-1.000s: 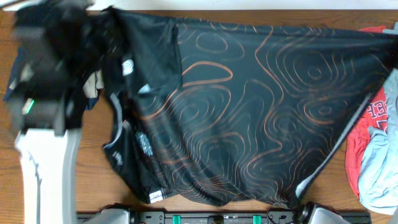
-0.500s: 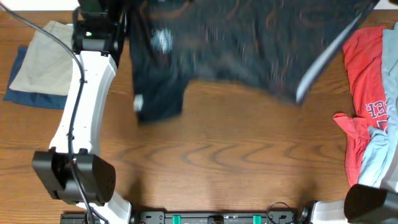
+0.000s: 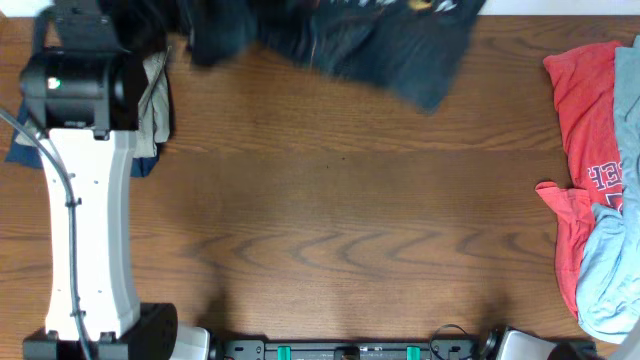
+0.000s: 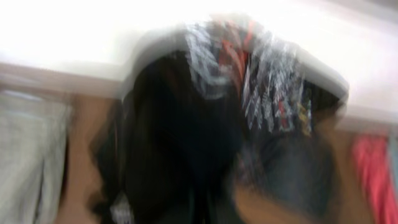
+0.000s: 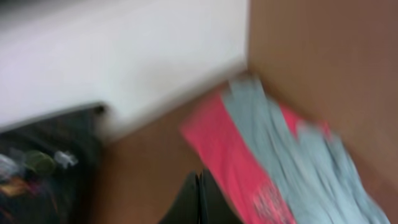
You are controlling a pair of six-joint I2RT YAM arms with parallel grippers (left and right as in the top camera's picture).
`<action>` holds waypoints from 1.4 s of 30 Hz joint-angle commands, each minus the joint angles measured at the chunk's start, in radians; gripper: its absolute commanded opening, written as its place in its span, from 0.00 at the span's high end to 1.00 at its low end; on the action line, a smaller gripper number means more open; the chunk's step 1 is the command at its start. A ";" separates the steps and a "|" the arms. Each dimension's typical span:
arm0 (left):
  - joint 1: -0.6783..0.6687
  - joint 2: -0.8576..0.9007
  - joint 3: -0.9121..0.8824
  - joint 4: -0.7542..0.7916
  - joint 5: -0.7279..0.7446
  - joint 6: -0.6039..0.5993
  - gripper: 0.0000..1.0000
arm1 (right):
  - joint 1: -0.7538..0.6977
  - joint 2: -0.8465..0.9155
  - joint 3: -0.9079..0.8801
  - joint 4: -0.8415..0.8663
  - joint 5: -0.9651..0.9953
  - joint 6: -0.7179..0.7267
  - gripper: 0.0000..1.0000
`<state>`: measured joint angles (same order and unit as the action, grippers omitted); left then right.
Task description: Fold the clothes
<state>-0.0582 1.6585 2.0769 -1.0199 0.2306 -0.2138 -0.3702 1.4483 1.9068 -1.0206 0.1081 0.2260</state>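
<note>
The clothes, a black jersey (image 3: 370, 40) with orange lines and small logos, hang bunched and motion-blurred in the air from my left gripper, over the table's far edge. In the left wrist view the black fabric (image 4: 180, 143) fills the middle and runs down into my left gripper (image 4: 198, 214), which is shut on it; the fingers are lost in dark cloth. In the overhead view that gripper is hidden in the dark cloth at the far edge, left of the middle. My right gripper (image 5: 199, 174) is shut with nothing in it, over bare wood, with the jersey (image 5: 37, 168) to its left. The overhead view does not show it.
A red shirt (image 3: 585, 150) and a light blue garment (image 3: 610, 270) are piled at the right edge. A beige garment (image 3: 155, 90) and a blue cloth (image 3: 25, 150) lie at the far left beneath my left arm (image 3: 85, 230).
The jersey was held stretched in the air between my grippers one second ago. It has been swept to the far edge and bunched, moving with my left arm.
</note>
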 commanded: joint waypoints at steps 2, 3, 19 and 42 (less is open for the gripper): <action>-0.006 0.085 -0.087 -0.199 0.024 -0.007 0.94 | -0.005 0.090 -0.080 -0.105 0.095 -0.026 0.99; -0.010 0.101 -0.122 -0.240 0.024 -0.004 0.94 | -0.005 0.107 -0.106 -0.126 0.091 -0.025 0.99; -0.014 0.154 -0.524 -0.128 -0.143 0.018 0.94 | 0.201 0.206 -0.643 0.111 -0.484 -0.155 0.61; -0.014 0.154 -0.525 -0.119 -0.142 0.018 0.94 | 0.642 0.570 -0.811 0.674 -0.483 0.122 0.51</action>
<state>-0.0731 1.8175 1.5566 -1.1397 0.1005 -0.2054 0.2478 1.9495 1.1210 -0.3450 -0.4129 0.2852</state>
